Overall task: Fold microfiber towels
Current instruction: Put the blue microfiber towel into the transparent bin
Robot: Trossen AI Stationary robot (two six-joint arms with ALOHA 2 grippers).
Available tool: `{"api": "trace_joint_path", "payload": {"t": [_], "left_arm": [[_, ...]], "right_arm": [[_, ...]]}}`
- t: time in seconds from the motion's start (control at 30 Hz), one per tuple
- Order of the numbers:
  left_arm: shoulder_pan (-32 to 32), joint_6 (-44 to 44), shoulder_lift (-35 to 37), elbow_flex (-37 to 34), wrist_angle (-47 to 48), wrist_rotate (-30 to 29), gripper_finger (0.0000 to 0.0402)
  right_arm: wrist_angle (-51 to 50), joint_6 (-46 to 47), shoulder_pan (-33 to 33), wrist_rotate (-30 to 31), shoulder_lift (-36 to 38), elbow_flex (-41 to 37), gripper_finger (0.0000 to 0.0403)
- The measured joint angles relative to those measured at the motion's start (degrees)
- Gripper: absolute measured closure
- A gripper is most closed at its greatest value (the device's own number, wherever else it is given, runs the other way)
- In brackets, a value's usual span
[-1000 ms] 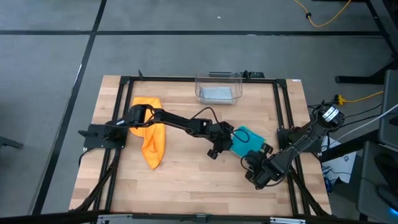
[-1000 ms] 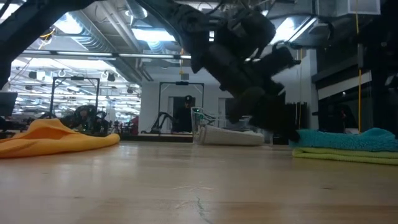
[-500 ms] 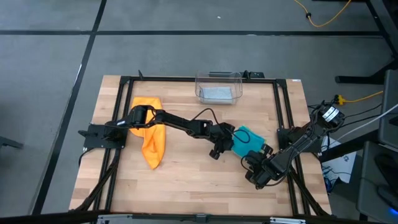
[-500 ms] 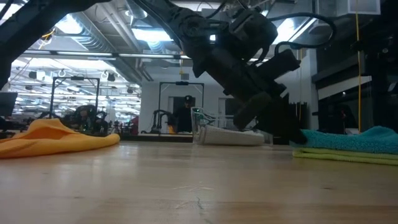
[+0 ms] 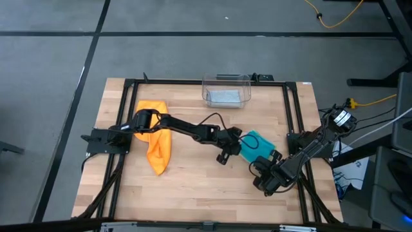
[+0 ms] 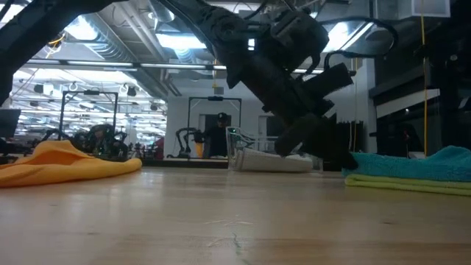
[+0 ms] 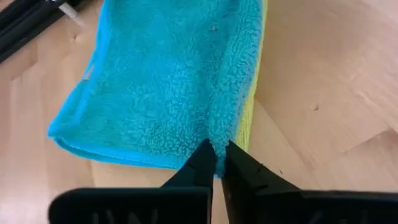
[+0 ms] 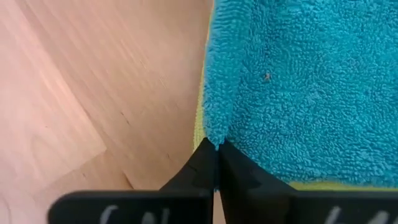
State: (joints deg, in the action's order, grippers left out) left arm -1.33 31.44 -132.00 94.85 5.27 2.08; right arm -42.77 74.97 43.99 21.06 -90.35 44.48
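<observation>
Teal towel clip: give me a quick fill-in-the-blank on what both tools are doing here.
1. Both tools pinch an edge of the ____ towel.
2. That towel lies on top of a ____ one.
3. The orange towel lies crumpled beside the ____ arm's base.
4. The clear bin holds a ____ cloth.

Missing words: teal; lime green; left; grey

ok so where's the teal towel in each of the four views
High view: teal towel right of centre, between the left gripper and right gripper.
Low view: far right, lying on the green towel.
Left wrist view: fills the upper middle, its edge pinched by the shut fingers.
Right wrist view: upper right, edge pinched likewise.
Shared landmark: the green towel's strip under the teal one.
</observation>
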Motion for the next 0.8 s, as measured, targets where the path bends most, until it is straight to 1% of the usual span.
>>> {"api": "trace_joint_path", "payload": {"t": [0.13,0.23,0.4,0.47,0.57,0.63,0.73,0.8], "left_arm": [[-0.9,-0.3,2.2,0.0,0.5,-3.2,0.0399],[-1.7,-0.1,4.6,0.0,1.9,-5.8,0.0400],[-2.0,0.2,9.5,0.0,4.6,-8.9,0.0401],[-1.7,0.0,11.2,0.0,5.9,-8.8,0.0401],[-1.3,-1.5,13.1,0.0,8.8,-8.3,0.0401],[-1.1,-2.9,13.4,0.0,10.0,-6.7,0.0401],[-1.3,-5.3,12.9,0.0,11.3,-2.5,0.0401],[-1.8,-5.9,12.0,0.0,11.2,-1.4,0.0401]], "right_arm": [[-2.6,1.3,0.0,-0.1,0.0,2.6,0.0397],[-8.4,1.3,0.0,0.7,0.0,6.6,0.0399],[-21.3,1.5,0.0,6.3,0.0,14.6,0.0400],[-25.6,2.2,0.0,8.0,0.0,17.4,0.0401],[-29.1,2.5,-0.6,8.1,0.0,20.1,0.0401],[-28.7,2.5,-1.3,7.2,0.1,20.7,0.0401],[-28.5,2.5,-2.1,3.9,-0.2,20.8,0.0401],[-28.3,2.3,-2.4,2.0,-0.7,20.8,0.0401]]}}
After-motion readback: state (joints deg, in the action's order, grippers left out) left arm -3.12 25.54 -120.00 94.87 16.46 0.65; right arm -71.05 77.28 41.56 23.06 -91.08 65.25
